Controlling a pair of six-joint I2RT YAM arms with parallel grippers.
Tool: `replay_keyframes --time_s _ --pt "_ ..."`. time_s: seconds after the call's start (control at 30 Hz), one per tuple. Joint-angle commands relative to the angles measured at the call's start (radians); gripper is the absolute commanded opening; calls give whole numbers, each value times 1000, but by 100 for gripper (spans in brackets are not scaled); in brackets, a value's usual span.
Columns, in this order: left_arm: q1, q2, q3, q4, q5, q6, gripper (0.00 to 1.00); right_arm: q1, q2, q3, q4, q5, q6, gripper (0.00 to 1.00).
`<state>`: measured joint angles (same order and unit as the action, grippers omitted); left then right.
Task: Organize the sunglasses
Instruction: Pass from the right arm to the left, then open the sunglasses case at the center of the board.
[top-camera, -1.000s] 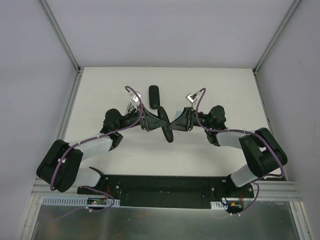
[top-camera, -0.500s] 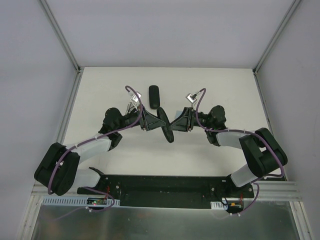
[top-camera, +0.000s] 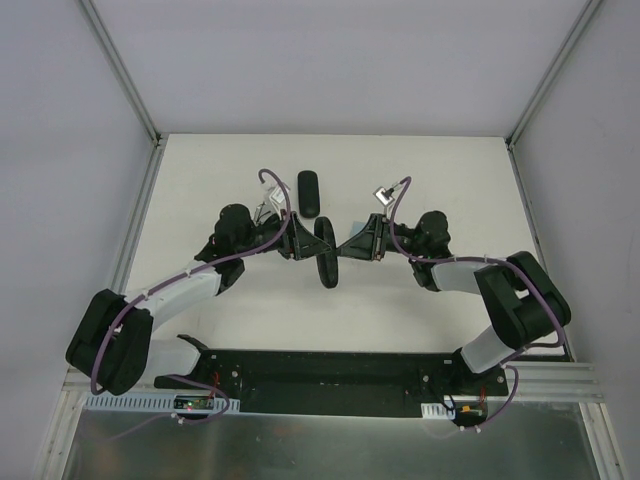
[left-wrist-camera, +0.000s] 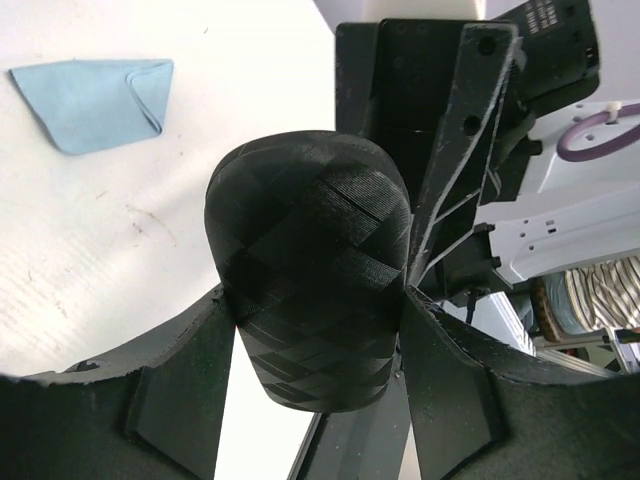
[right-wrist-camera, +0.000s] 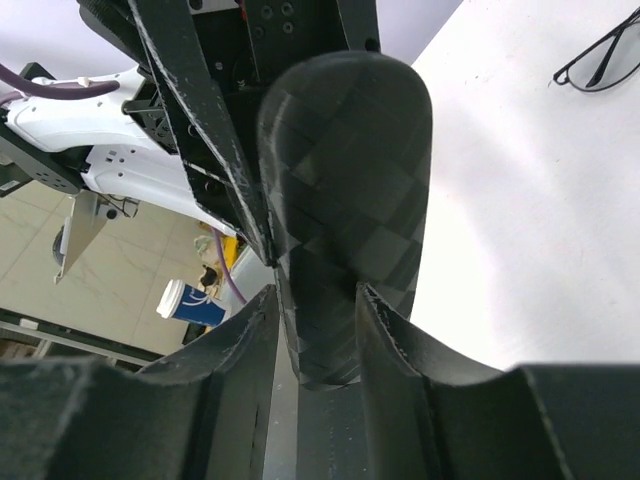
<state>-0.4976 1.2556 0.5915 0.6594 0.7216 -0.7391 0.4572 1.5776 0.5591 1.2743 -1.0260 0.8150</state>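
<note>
The left tool (top-camera: 308, 247) and the right tool (top-camera: 340, 249) are meeting tip to tip above the middle of the tabletop (top-camera: 420, 180), and the left one is pinching a black oval case (top-camera: 326, 270) while the right one's fingers are still part open at its face. In the left wrist view the fingers are pressing against the case's flanks with no gap showing. The case is hanging between them with its long axis running roughly near to far, crosswise to both tools, and its near end is sticking out below the grip. A second black case (top-camera: 309, 192) is lying on the tabletop just beyond them, on the far side. The wire-framed sunglasses (right-wrist-camera: 585, 75) are lying flat on the tabletop, well apart from the held case. They are showing only in the right wrist view, past the case and ahead of the right tool, which is pointing left. So they are probably sitting on the left arm's side and nearer to that arm, though the overhead view is not showing them to confirm it. The orange sunglasses are not showing anywhere. A light-blue cloth (left-wrist-camera: 95, 100) is lying beyond the case in the left wrist view. Since the left tool is occupied, it will likely have to let go before it can reach the glasses.
</note>
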Motion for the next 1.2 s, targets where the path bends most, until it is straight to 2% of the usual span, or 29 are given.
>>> replay_keyframes --time_s 0.0,0.07,0.1,0.17,0.23,0.27,0.33,0.4,0.63,0.8,0.93,1.17 --pt "-10 13 47 -46 -22 56 25 11 -62 27 4 21 -123 38" --pt "-10 18 50 -43 -14 55 25 21 -88 25 -53 29 -180 38" --pt "-9 16 51 -37 -8 49 25 24 -97 24 -55 27 -188 42" --pt "-9 11 48 -21 5 37 25 24 -103 15 -40 27 -189 63" --pt "-9 -1 48 -14 19 24 25 20 -102 12 -27 29 -178 74" --pt "-9 -8 50 -12 24 17 25 20 -100 10 -17 24 -175 84" --pt "-9 -28 48 3 38 -2 25 20 -94 9 22 17 -149 92" --pt "-9 -47 42 32 61 -31 25 20 -93 7 71 -2 -117 95" --pt "-9 -90 31 161 116 -129 25 34 -111 13 99 -32 -96 94" --pt "-9 -119 28 181 122 -126 25 57 -84 27 177 -62 -39 86" --pt "-10 -113 25 190 119 -125 25 78 -67 41 220 -85 -13 84" --pt "-10 -111 21 197 116 -120 25 84 -62 42 229 -91 -13 64"
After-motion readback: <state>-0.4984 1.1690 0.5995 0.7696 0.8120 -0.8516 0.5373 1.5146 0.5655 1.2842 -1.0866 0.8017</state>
